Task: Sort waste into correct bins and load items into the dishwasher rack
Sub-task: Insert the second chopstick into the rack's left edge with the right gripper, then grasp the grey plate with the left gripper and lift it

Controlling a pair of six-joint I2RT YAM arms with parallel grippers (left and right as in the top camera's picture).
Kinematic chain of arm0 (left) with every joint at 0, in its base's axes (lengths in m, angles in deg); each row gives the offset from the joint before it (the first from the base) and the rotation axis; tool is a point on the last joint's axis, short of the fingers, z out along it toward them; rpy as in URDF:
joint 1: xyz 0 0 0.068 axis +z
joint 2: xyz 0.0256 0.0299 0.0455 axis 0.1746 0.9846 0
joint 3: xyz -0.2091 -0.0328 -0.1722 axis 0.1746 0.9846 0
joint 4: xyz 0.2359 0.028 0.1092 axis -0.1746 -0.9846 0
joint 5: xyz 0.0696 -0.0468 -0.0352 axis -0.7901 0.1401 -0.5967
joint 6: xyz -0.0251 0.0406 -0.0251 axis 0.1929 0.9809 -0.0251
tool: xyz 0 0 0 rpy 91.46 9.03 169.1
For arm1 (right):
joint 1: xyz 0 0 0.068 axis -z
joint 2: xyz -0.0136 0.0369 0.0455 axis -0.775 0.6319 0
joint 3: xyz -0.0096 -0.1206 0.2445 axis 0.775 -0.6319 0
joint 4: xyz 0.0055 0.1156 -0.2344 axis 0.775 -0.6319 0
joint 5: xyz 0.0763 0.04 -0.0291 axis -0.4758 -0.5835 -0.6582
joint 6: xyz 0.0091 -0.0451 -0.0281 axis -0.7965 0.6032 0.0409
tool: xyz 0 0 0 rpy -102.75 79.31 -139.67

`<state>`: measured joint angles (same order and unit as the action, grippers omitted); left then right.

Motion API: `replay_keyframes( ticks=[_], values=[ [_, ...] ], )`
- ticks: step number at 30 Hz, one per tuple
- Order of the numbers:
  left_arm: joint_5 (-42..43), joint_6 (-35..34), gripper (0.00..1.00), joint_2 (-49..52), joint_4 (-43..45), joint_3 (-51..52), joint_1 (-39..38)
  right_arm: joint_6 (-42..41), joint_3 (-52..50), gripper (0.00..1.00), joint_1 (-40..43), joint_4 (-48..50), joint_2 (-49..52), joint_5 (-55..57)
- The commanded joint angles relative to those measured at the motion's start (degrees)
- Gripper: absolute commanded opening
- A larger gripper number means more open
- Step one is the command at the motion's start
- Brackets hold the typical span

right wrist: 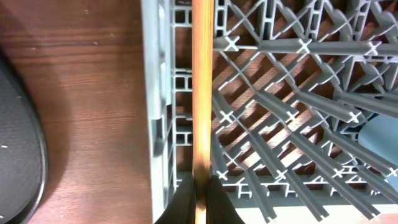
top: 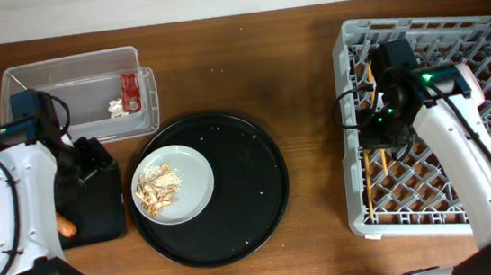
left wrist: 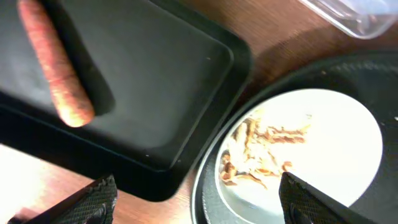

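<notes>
An orange carrot (left wrist: 56, 62) lies in the shallow black rectangular tray (left wrist: 155, 81); both show overhead, carrot (top: 66, 227) and tray (top: 99, 215). My left gripper (left wrist: 196, 202) is open and empty above that tray's corner (top: 99, 162). Next to it a pale plate (top: 191, 183) holds beige food scraps (top: 156, 189), also in the left wrist view (left wrist: 261, 149). The clear tub (top: 41, 80) holds a red wrapper (top: 130, 90) and a white scrap (top: 116, 107). My right gripper (right wrist: 200, 199) is shut and empty over wooden chopsticks (right wrist: 202, 93) in the grey rack's (top: 490, 51) left side (top: 376, 134). The bowl is out of view.
The plate sits on a large round black tray (top: 253, 218), whose edge shows in the right wrist view (right wrist: 18, 155). A pale blue shape (right wrist: 379, 134) lies in the rack at the right edge. Bare wooden table (top: 303, 78) separates the round tray and rack.
</notes>
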<state>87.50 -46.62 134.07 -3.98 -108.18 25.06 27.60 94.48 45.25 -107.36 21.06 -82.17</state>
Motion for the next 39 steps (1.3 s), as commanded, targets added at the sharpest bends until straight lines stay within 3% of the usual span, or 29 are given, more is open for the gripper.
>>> replay_keyframes(
  ticks=[1, 9, 10, 11, 13, 18, 21, 25, 32, 39],
  values=[
    [0.96, 0.85, 0.83, -0.39, -0.07, -0.20, -3.69, 1.07, -2.93, 0.04, 0.81, 2.01, 1.73, -0.87],
    [0.96, 0.85, 0.83, -0.39, -0.04, -0.20, -13.20, 1.53, -16.28, 0.05, 0.72, 18.71, 3.80, -4.24],
    [0.96, 0.85, 0.83, -0.39, -0.04, -0.20, -14.27, 1.53, -16.57, 0.13, 0.72, 19.04, 3.80, -4.24],
    [0.96, 0.83, 0.83, -0.39, -0.04, -0.20, -15.47, 1.55, -16.59, 0.29, 0.72, 19.06, 3.80, -4.24],
    [0.96, 0.83, 0.83, -0.39, 0.04, -0.20, -17.03, 1.53, -16.57, 0.34, 0.72, 18.93, 3.76, -4.24],
    [1.01, 0.85, 0.83, -0.39, -0.07, -0.20, -18.12, 1.53, -8.59, 0.35, 0.83, 12.70, -2.75, -4.02],
    [0.96, 0.85, 0.83, -0.37, 0.33, -0.17, -22.93, 1.55, -2.27, 0.35, 4.50, 7.74, -7.39, -4.04],
    [0.98, 0.85, 0.83, -0.33, 4.02, 2.40, -29.62, 3.43, -2.43, 0.36, 10.95, 2.78, -7.87, -5.60],
    [0.92, 0.87, 0.84, 3.21, 18.69, 12.00, -41.27, 3.45, -2.71, 0.36, 11.21, 2.95, -7.85, -7.58],
    [-3.48, 0.83, 0.79, 14.16, 17.57, 12.15, -43.50, 3.45, -3.82, 0.36, 11.21, 2.97, -7.85, -7.58]
  ],
)
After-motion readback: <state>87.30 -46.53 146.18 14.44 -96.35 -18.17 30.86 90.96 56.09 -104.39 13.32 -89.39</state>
